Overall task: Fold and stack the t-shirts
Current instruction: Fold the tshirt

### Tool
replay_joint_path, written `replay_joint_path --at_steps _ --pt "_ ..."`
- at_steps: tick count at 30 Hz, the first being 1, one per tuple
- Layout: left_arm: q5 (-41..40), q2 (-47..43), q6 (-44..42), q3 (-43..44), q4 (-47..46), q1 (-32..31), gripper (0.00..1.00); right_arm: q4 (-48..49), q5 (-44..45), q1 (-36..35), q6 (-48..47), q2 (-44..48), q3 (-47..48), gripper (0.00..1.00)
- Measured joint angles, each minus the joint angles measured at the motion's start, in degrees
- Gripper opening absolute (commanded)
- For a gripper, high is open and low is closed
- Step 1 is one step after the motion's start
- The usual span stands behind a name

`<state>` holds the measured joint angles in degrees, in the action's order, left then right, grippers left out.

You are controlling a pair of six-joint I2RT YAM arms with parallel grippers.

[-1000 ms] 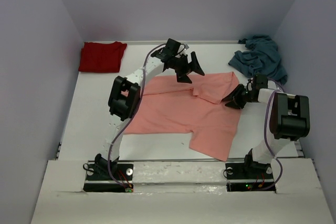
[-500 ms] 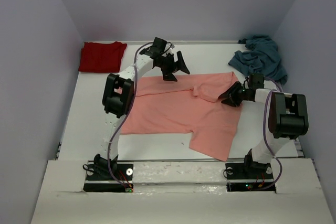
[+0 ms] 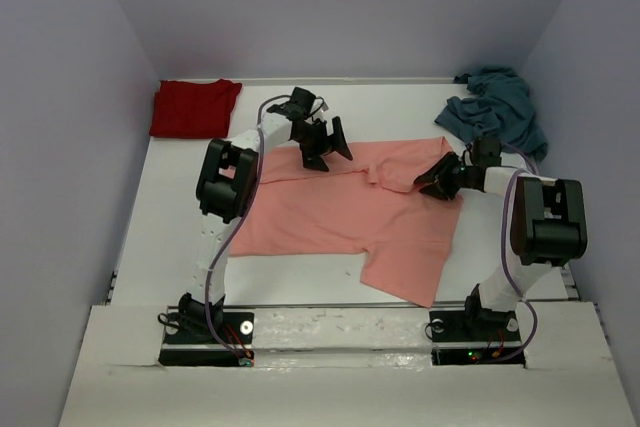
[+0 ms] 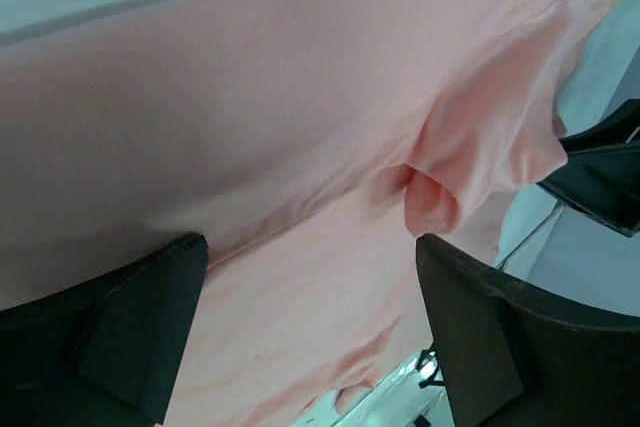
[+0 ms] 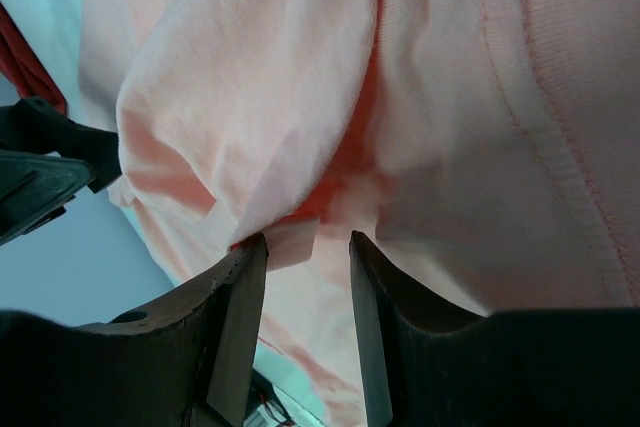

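The salmon-pink t-shirt [image 3: 330, 207] lies spread in the middle of the table, its far right sleeve folded in over the body. My left gripper [image 3: 328, 150] is wide open just above the shirt's far edge; its wrist view shows only pink cloth [image 4: 300, 97] between the fingers [image 4: 310, 242]. My right gripper [image 3: 430, 180] is at the folded sleeve. Its jaws [image 5: 306, 239] stand a little apart, with a small flap of pink cloth [image 5: 480, 97] at the left fingertip. The dark red t-shirt [image 3: 195, 107] lies folded at the far left. The teal-blue t-shirt [image 3: 495, 109] lies crumpled at the far right.
The white table [image 3: 180, 207] is closed in by lilac walls on three sides. My right gripper shows as a dark shape at the right edge of the left wrist view [image 4: 600, 172]. The arm bases stand at the near edge.
My left gripper has moved left and come down toward the pink shirt's far edge, still open. My right gripper has shifted slightly away from me along the folded sleeve.
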<state>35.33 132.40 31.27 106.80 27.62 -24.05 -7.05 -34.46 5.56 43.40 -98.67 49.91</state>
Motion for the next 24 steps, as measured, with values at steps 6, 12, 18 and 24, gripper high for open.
replay_joint_path --at_steps 6,12,18,24 --pt "0.7 0.8 -0.4 -0.1 -0.7 0.0 0.99 -1.7 0.9 0.0 -0.1 2.6 0.7 0.45" --pt "1.1 1.0 -0.4 0.0 -0.8 0.1 0.99 -1.9 1.3 0.0 -0.1 3.1 3.0 0.44" --pt "1.7 1.9 -0.4 1.4 -0.3 0.1 0.99 -1.8 1.5 -0.1 -0.1 0.9 4.4 0.44" --pt "1.7 2.2 -0.4 2.1 0.2 0.1 0.99 -2.3 1.8 -0.4 -0.4 -0.9 4.7 0.44"
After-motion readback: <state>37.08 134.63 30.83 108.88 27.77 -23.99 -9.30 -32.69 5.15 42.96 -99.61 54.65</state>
